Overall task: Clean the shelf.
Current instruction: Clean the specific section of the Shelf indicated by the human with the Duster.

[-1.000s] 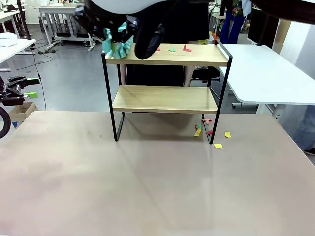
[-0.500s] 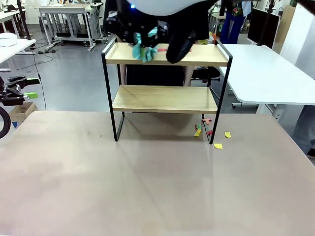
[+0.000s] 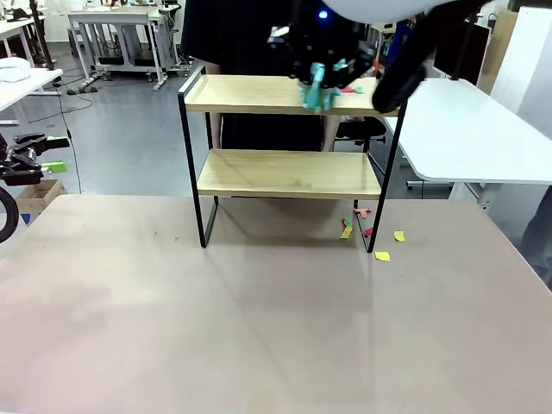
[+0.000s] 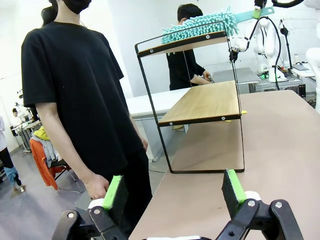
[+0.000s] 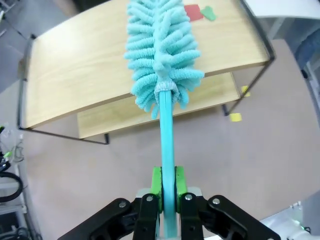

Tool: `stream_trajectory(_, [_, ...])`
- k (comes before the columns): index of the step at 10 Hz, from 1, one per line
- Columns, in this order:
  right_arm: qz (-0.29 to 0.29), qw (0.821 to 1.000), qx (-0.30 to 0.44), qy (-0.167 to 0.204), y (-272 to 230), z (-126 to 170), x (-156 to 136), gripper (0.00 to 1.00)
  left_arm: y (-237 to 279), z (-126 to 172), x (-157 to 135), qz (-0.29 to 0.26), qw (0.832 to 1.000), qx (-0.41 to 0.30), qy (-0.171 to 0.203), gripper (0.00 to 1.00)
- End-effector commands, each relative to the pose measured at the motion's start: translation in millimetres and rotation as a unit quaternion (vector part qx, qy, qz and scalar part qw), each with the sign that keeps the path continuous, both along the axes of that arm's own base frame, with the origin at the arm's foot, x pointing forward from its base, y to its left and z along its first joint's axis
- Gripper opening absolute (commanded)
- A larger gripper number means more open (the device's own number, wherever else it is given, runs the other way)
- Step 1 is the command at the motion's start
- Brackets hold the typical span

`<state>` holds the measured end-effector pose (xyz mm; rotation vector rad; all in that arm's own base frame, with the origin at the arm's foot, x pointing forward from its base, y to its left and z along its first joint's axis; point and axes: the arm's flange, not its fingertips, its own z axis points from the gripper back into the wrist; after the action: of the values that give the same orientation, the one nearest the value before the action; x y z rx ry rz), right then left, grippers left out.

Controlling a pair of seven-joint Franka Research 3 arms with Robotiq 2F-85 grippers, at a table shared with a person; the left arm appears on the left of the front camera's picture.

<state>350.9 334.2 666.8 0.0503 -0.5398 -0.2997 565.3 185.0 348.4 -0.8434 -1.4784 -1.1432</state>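
1. Gripping a flat turquoise plastic handle between its green pads, the right tool (image 5: pixel 168 182) is clamped tight on a duster (image 5: pixel 161 55). The duster's head is a fat brush of soft, noodle-like chenille strands.
2. That fluffy head lies on the top board of the shelf (image 3: pixel 259 172), toward the board's right end, in the upper centre of the front view.
3. The left tool (image 4: pixel 172 190) sits at the bottom of its wrist view. Its black linkages are spread wide and nothing is between the green pads (image 4: pixel 113 192).
4. The surface (image 3: pixel 259 328) is a matte, pinkish-beige top filling the lower two thirds of the front view.
5. Small paper scraps (image 3: pixel 381 255) in yellow, red and green lie on it near the shelf's right front leg, right of centre.
6. A red scrap (image 5: pixel 193 12) and a green scrap (image 5: pixel 209 13) lie on the top board just to the right of the duster's head, at the top of the right wrist view.
7. A grey floor (image 3: pixel 129 138) runs behind, with a white-topped desk (image 3: pixel 466 129) at the right of the front view.
8. A person (image 4: pixel 75 85) in a black short-sleeved shirt stands at the left of the left wrist view.
9. The shelf stands on the far part of the surface, in the upper middle of the front view. It has two pale boards with fine wood grain, in a thin black metal frame on four slim legs. The frame rises a little above the top board at each end.
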Motion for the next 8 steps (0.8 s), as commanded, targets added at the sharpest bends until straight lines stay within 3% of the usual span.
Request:
stream_trajectory(1, [-0.004, 1.000, -0.016, 0.016, -36, -7, -8, 0.13, -1, 4, -2, 0.000, 1.000, 0.000, -0.002, 1.00])
stream_trajectory(4, [-0.054, 0.996, -0.064, 0.022, -72, -6, -11, 0.13, -1, 4, -2, 0.000, 1.000, 0.000, -0.002, 1.00])
stream_trajectory(6, [-0.076, 0.993, -0.091, -0.007, -81, 2, -20, 0.13, -1, 4, -2, 0.000, 1.000, 0.000, -0.002, 1.00])
stream_trajectory(8, [-0.063, 0.993, -0.092, -0.033, -79, 12, -31, 0.13, -1, 4, -2, 0.000, 1.000, 0.000, -0.002, 1.00])
